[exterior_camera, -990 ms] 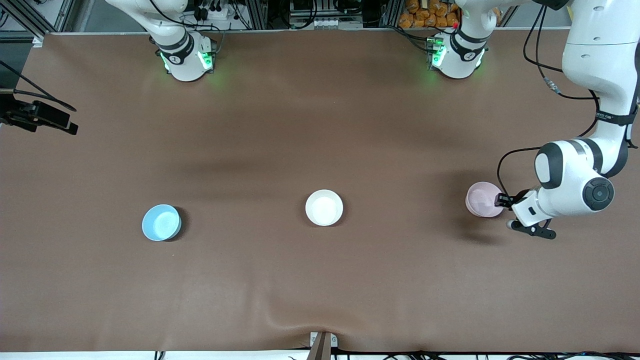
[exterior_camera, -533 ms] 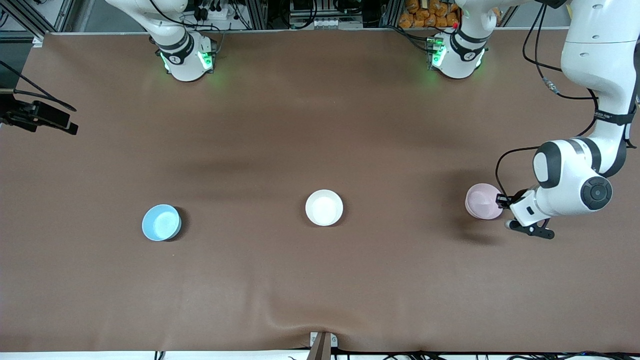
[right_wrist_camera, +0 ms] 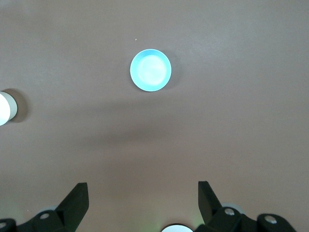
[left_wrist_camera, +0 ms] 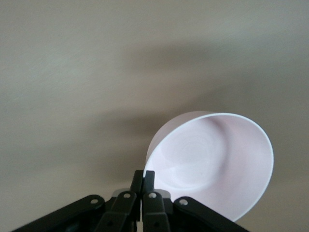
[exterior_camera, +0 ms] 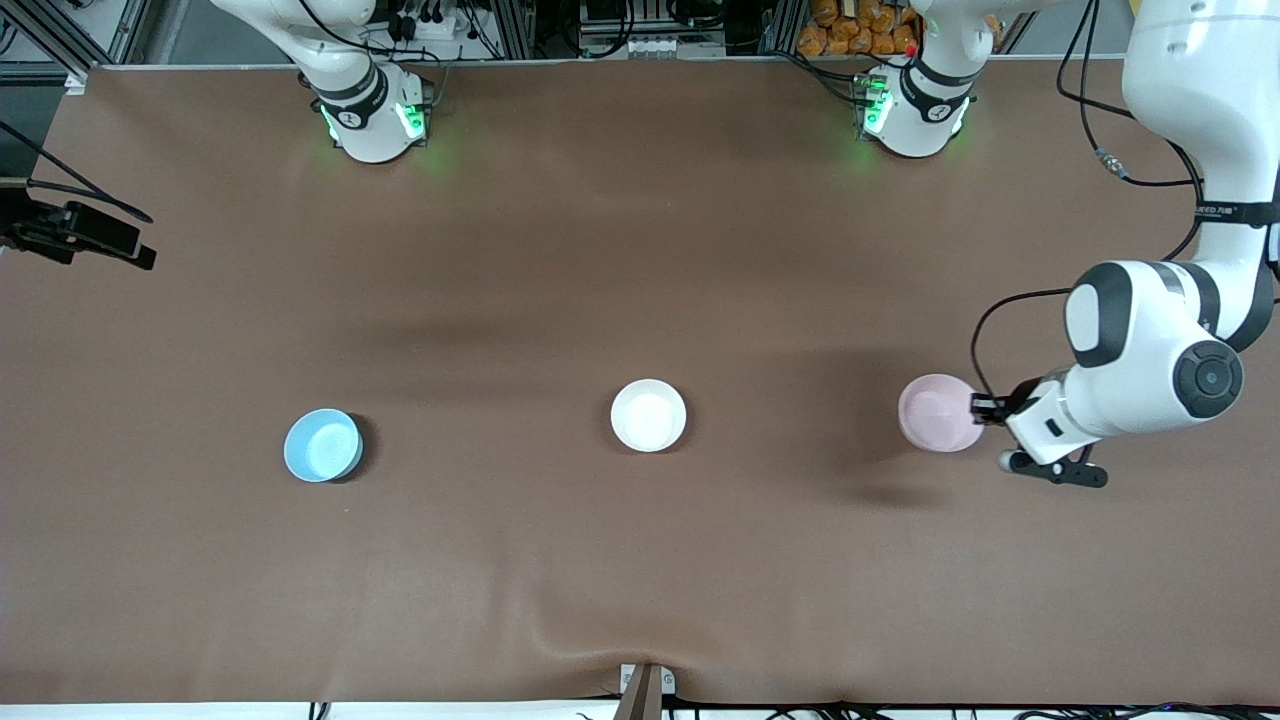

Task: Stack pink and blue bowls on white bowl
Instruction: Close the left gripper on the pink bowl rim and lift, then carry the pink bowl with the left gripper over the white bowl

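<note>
Left gripper [exterior_camera: 982, 408] is clamped on the rim of the pink bowl [exterior_camera: 938, 412], fingers [left_wrist_camera: 143, 181] pinched tight on the edge in the left wrist view. The bowl hangs tilted, clear of the brown table [exterior_camera: 640, 560], over the left arm's end, its shadow on the cloth just below it. White bowl [exterior_camera: 648, 415] sits mid-table, well apart from the pink one. Blue bowl [exterior_camera: 322, 445] sits toward the right arm's end, slightly nearer the front camera than the white. Right gripper [right_wrist_camera: 143, 203] waits high over the table, fingers spread wide, holding nothing; blue bowl is in its view.
</note>
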Robot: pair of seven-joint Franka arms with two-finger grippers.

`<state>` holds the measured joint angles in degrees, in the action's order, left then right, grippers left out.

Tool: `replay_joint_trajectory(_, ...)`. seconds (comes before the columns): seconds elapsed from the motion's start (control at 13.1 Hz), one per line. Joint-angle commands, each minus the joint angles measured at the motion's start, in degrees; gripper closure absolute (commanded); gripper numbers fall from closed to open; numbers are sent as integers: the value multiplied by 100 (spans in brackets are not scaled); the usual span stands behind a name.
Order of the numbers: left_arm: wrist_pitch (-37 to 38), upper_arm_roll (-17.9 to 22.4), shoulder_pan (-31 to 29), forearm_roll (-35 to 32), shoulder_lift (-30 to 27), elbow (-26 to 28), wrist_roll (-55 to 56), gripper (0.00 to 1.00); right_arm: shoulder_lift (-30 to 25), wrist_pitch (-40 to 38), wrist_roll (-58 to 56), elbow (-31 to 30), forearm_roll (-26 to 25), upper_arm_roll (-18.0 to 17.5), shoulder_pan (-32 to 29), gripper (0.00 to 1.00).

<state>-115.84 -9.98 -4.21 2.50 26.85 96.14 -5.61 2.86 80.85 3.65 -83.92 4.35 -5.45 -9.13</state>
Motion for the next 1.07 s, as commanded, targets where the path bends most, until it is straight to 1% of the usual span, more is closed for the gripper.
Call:
replay_joint_trajectory(0.0, 299, -381, 183, 67, 31, -559, 699, 100, -5, 62, -57, -19, 84, -9, -36, 0)
replay_joint_trajectory(0.15, 317, -390, 629, 67, 92, -876, 1165, 100, -14, 71, -57, -19, 84, -9, -36, 0)
replay_joint_trajectory(0.3, 317, -373, 1105, 49, 136, -938, 1788, 100, -5, 89, -57, -19, 84, -18, -19, 0)
replay_joint_trajectory(0.46, 317, -399, 1308, 75, 338, -1192, 2028, 100, -5, 150, -57, -19, 84, -18, 8, 0)
replay_joint_trajectory(0.53, 308, -390, 1526, 93, 426, -1298, 2072, 100, -5, 142, -49, -19, 84, -9, 16, 0)
replay_joint_trajectory(0.84, 212, -382, 2326, 84, 768, -1553, 3370, 100, -5, 124, -57, -28, 84, -9, -19, 0)
replay_joint_trajectory(0.99, 142, -338, 2626, 84, 1032, -1729, 3688, 100, -5, 107, -57, -28, 84, -9, -27, 0)
